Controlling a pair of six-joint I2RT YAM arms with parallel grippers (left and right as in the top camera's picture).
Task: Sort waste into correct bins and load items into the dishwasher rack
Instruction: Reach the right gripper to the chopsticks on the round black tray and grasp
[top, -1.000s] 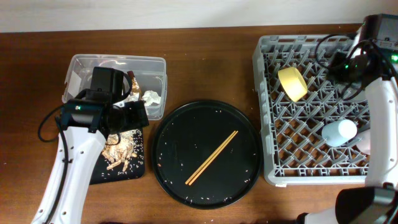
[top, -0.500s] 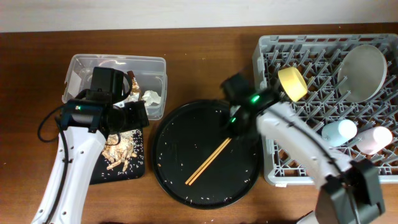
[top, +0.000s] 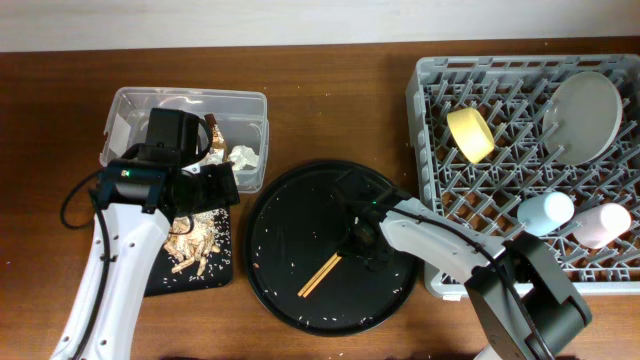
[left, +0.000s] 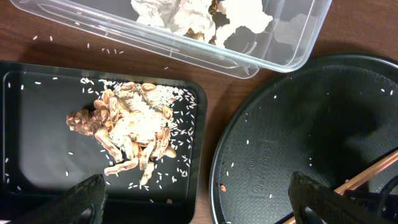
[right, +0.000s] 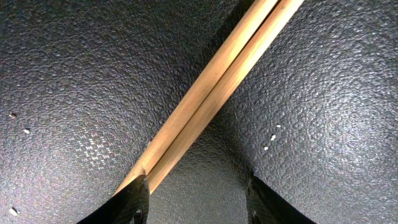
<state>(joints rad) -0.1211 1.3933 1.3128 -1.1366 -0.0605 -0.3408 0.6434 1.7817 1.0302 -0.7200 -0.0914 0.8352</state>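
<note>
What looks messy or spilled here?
Loose rice grains lie scattered around the food scraps in the flat black tray, and more speckle the round black tray. Nothing else stands out.

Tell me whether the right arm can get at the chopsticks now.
Probably yes: its open pincer hangs right over the chopsticks on the round tray, with nothing lying between.

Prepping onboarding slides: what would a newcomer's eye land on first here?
The right end effector, low over the round black tray at centre, fingers open at the wooden chopsticks. Next, the big grey dishwasher rack at right, holding the plate, yellow bowl, blue cup and pink cup. At left, food scraps with rice lie in the flat black tray.
</note>
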